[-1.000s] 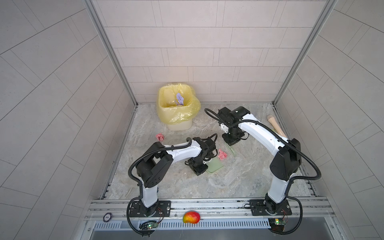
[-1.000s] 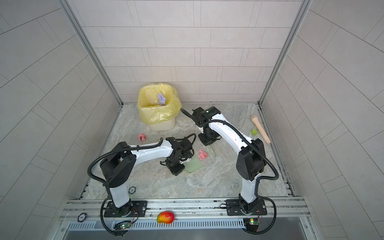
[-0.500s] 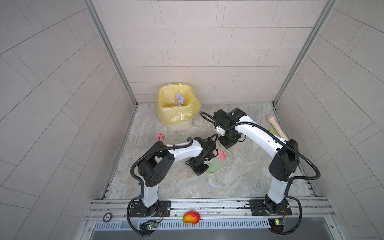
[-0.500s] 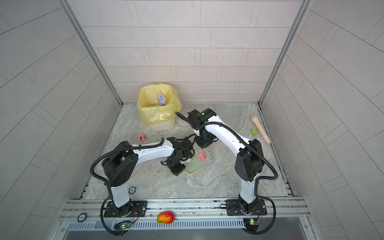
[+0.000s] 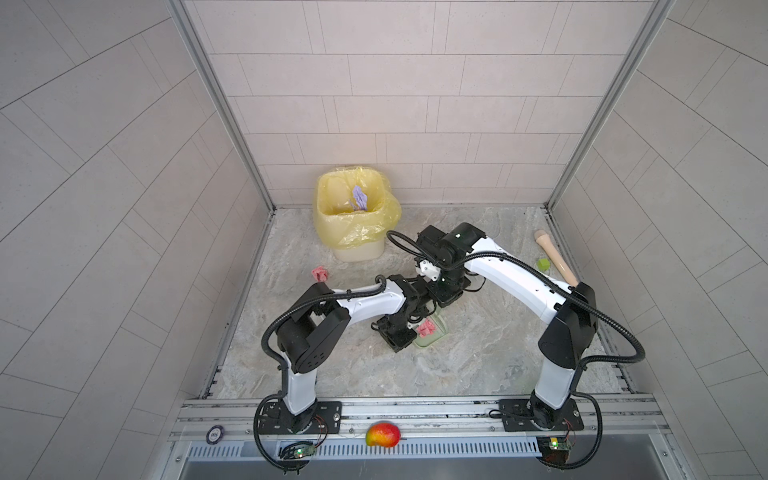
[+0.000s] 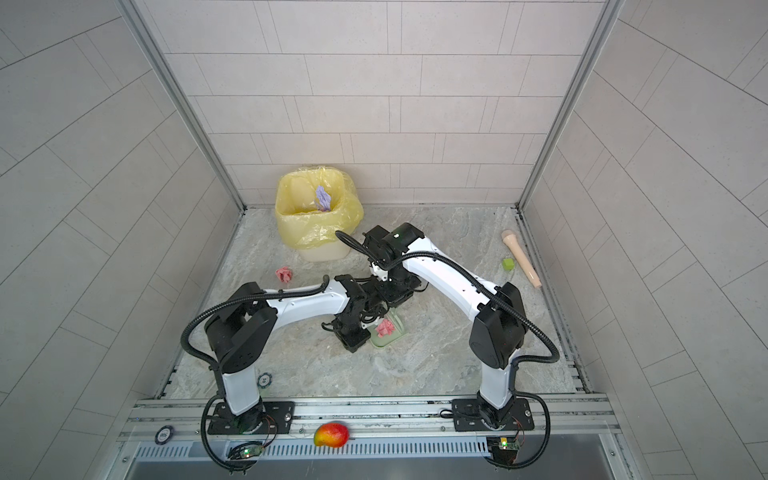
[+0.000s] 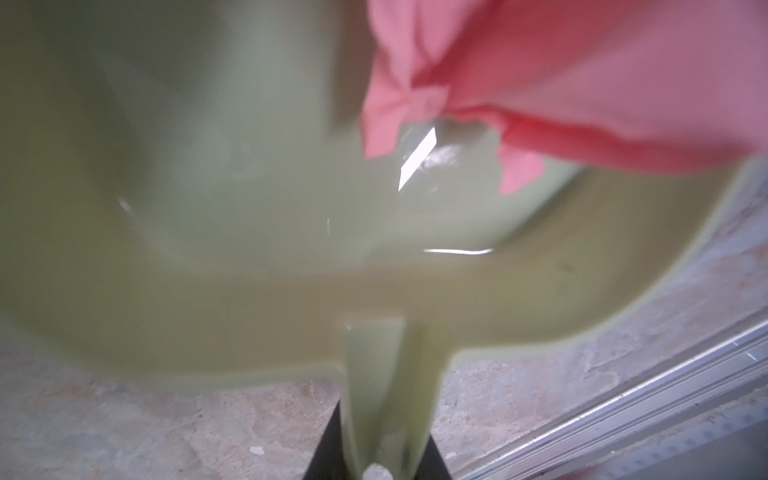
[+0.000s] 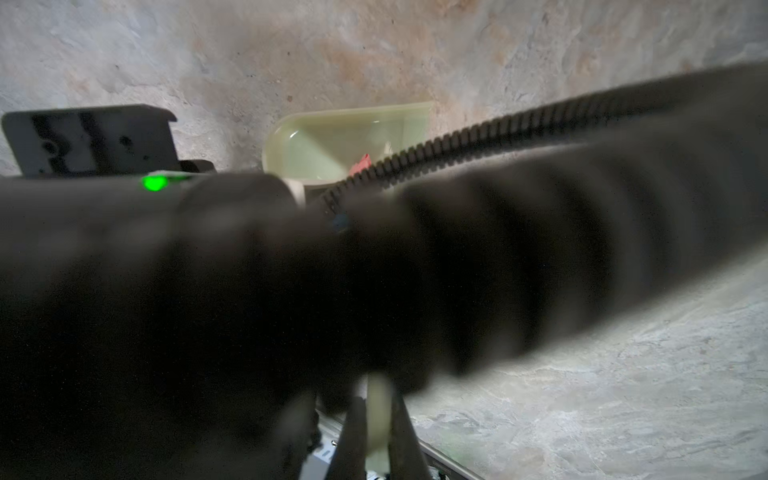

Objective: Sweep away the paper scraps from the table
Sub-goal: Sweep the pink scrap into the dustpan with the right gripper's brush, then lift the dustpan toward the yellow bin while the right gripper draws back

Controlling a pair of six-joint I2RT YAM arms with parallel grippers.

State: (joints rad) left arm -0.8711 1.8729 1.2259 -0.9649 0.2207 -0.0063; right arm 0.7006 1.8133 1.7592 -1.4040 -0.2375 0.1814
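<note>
White-shelled left arm [image 5: 365, 305] and right arm [image 5: 511, 282], black joints, black ribbed cable [image 8: 478, 129] behind each wrist, small green light [image 8: 153, 183].

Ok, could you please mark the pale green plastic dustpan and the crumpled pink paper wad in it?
Pale green plastic dustpan [image 7: 208, 232]: left wrist view, inner floor.
Crumpled pink paper wad [image 5: 426, 329]: a top view, its middle.

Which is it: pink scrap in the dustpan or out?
In. In both top views the pink scrap lies on the dustpan; the left wrist view shows it resting on the green floor, inside the rim.
</note>
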